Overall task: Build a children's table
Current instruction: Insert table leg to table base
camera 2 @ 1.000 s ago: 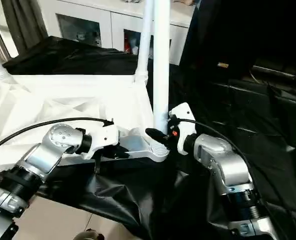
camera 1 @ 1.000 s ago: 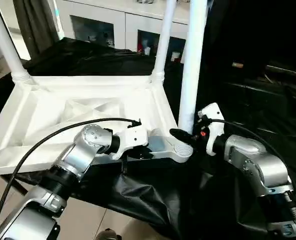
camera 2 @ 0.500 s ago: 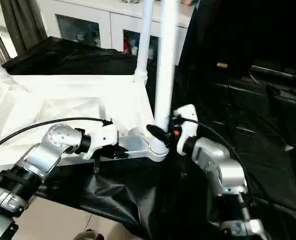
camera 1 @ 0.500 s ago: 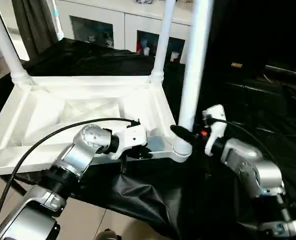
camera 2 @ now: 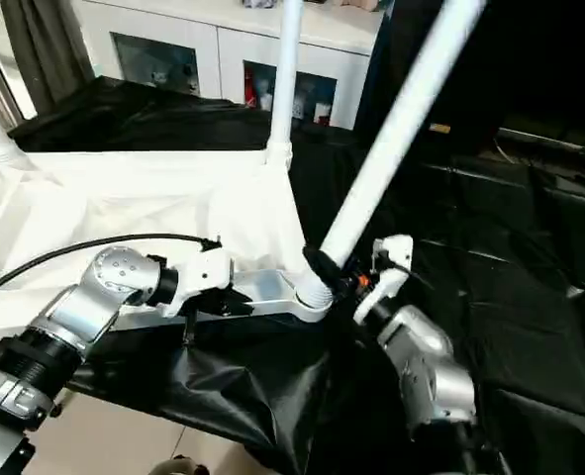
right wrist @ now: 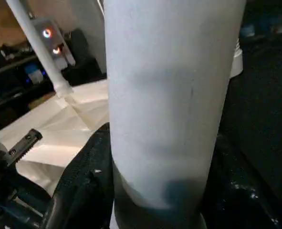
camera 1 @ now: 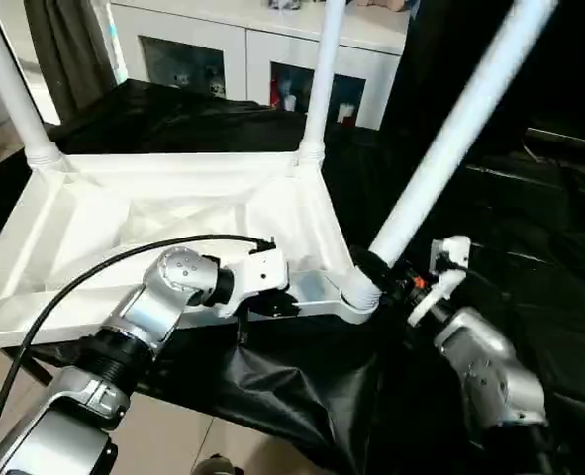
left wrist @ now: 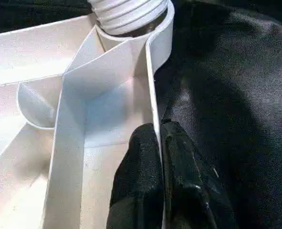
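Silver forearms with black joint rings, white wrist housings; a black cable (camera 1: pixel 84 277) loops over the left forearm; black fingers (left wrist: pixel 145 176).

Pretty bright, even room light, and the white tabletop (camera 1: pixel 173 213) nearly blows out. The black cloth (camera 1: pixel 490 228) beyond the right pincer (camera 1: pixel 386 277) swallows detail, and the leg (right wrist: pixel 169 95) it holds is a soft blur up close.
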Tool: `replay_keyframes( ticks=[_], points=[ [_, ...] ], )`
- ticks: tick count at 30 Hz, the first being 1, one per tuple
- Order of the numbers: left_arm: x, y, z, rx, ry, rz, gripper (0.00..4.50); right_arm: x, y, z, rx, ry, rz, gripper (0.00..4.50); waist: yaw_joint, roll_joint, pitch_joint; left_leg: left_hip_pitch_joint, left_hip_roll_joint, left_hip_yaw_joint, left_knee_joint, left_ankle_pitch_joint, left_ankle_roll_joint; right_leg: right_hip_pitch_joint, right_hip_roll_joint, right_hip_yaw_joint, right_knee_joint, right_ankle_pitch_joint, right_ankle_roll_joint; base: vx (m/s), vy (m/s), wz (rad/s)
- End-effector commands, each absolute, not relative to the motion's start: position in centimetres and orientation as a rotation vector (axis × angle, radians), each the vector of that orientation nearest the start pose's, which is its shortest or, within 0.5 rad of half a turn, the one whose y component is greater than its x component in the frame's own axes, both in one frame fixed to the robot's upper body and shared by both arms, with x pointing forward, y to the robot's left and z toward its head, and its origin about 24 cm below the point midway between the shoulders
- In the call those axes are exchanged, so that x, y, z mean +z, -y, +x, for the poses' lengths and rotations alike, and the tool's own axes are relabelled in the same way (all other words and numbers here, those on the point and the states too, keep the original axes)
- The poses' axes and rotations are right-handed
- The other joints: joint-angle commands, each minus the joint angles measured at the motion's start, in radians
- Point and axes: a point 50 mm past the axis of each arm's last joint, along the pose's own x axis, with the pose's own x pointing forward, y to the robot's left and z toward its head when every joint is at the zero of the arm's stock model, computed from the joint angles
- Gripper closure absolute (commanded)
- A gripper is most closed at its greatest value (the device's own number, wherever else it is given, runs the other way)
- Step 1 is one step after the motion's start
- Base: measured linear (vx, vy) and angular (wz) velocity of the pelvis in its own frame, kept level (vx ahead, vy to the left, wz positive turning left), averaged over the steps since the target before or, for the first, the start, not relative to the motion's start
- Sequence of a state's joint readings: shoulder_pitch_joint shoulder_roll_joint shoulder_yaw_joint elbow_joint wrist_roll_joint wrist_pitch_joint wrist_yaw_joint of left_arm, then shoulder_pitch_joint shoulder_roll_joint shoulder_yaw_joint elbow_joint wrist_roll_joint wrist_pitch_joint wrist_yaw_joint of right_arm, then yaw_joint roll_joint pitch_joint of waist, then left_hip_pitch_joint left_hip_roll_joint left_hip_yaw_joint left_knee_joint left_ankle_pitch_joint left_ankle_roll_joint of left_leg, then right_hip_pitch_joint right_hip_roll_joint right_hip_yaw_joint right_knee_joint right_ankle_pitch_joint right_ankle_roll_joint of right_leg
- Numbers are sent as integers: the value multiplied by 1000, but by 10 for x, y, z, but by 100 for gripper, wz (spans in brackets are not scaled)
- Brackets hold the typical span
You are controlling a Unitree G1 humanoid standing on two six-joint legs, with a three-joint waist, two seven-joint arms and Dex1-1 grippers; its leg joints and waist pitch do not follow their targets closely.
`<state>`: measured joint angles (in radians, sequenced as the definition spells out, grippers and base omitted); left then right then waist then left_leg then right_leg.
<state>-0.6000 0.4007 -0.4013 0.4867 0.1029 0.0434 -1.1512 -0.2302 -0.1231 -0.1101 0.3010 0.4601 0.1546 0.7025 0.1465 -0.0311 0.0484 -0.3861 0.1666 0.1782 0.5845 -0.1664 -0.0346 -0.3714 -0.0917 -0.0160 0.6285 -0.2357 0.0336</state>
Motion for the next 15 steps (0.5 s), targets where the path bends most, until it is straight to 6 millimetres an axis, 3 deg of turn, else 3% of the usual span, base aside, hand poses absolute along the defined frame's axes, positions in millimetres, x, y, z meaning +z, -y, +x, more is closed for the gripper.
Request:
replay_keyframes(
  ticks=[1, 2, 4, 7, 8, 9, 12, 13, 15],
  points=[
    [59, -119, 313, -1405, -426, 698, 450, 10, 163, 275, 567, -173, 425, 261, 0, 20, -52, 31, 62, -27, -96, -370, -61, 12, -61, 25, -77, -76, -235, 0, 0, 0],
    [59, -120, 314, -1403, -427, 703, 450, 6, 164, 272, 549, -156, 418, 261, 1, 29, -52, 30, 62, -29, -96, -371, -63, 11, -62, 24, -76, -74, -236, 0, 0, 0],
    [60, -122, 315, -1398, -429, 711, 450, 2, 164, 269, 537, -129, 370, 261, 1, 26, -50, 30, 62, -28, -98, -394, -61, 9, -62, 25, -81, -95, -235, 0, 0, 0],
    [60, -124, 316, -1395, -433, 718, 450, 0, 163, 266, 546, -124, 318, 261, 0, 31, -49, 30, 62, -31, -102, -422, -67, 9, -63, 25, -84, -134, -227, 0, 0, 0],
    [61, -125, 316, -1394, -434, 721, 450, -1, 162, 266, 552, -118, 289, 261, 2, 47, -48, 33, 62, -34, -103, -442, -71, 6, -64, 27, -86, -163, -223, 0, 0, 0],
    [60, -125, 316, -1393, -434, 721, 450, -1, 162, 265, 555, -116, 281, 261, 0, 40, -48, 34, 63, -32, -104, -448, -72, 5, -63, 27, -90, -165, -221, 0, 0, 0],
    [60, -126, 316, -1390, -437, 722, 450, -2, 160, 263, 591, -106, 209, 261, 1, 39, -49, 32, 63, -33, -104, -436, -64, 9, -63, 28, -88, -147, -224, 0, 0, 0],
    [60, -127, 316, -1389, -437, 723, 450, -2, 160, 263, 600, -103, 195, 261, 2, 45, -51, 30, 62, -32, -102, -415, -59, 10, -62, 28, -86, -125, -226, 0, 0, 0],
    [59, -127, 316, -1388, -439, 723, 450, -1, 159, 263, 634, -101, 145, 261, 0, 42, -53, 29, 62, -29, -100, -391, -47, 13, -61, 27, -85, -92, -232, 0, 0, 0]
  ],
)
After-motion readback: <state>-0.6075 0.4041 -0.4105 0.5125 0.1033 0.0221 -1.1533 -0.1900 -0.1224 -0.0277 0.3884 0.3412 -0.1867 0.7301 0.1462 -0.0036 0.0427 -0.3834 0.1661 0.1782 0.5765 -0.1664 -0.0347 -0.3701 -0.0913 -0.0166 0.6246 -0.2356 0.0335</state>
